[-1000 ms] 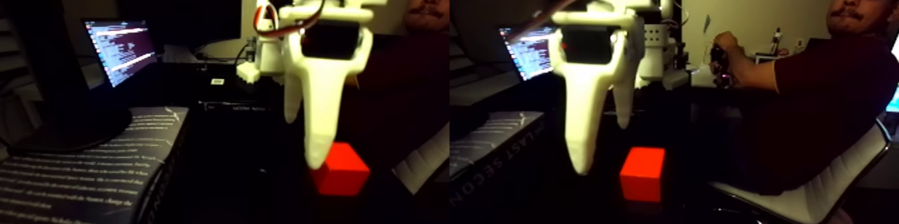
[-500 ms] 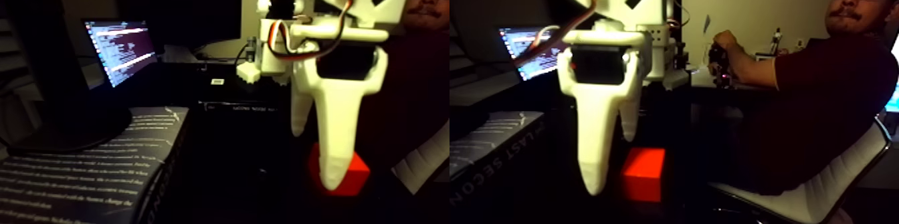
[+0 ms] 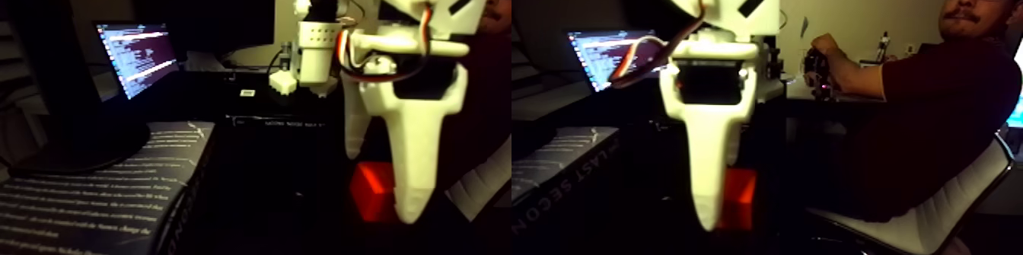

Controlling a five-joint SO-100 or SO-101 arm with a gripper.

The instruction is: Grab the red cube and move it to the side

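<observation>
Tool (image 3: 384, 189) shifted right, covering red cube (image 3: 369, 189), person (image 3: 936, 113) beside

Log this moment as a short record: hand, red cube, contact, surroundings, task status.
view: one wide picture, two near-equal halves side by side
hand: white, pointing down, fingers spread apart; the larger finger crosses in front of the cube
red cube: on the dark table, partly hidden behind that finger
contact: cannot tell; the cube looks to sit between the fingers, not visibly clamped
surroundings: lit laptop at left, book in front, a person seated at right
task status: cube not yet lifted or moved aside
</observation>
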